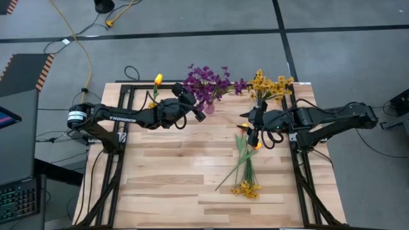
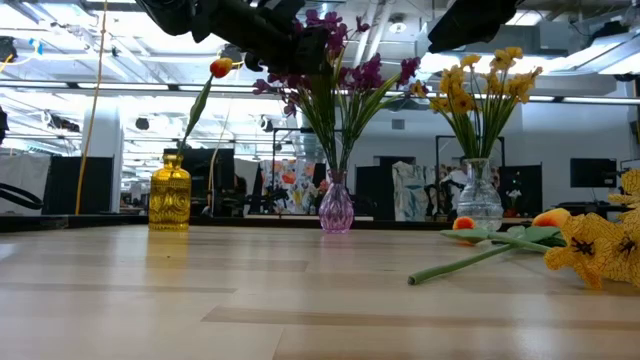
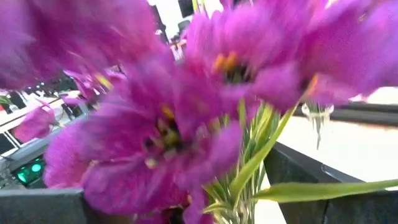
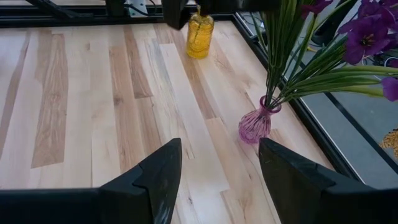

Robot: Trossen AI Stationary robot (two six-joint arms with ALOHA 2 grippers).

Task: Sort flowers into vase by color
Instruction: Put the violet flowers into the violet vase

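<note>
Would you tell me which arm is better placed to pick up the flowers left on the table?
Probably the right: its open gripper hovers beside the loose flowers, while the left gripper is at the purple bunch.

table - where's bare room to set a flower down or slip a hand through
Free: the table's near-left stretch, from the loose stems across to the left edge, and the gap between the yellow vase and purple vase. Crowded: the far edge at the clear vase, under both arms.

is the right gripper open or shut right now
Open and empty: in its wrist view the right gripper has a bare gap between its two dark fingers, with only the wooden table showing through.
</note>
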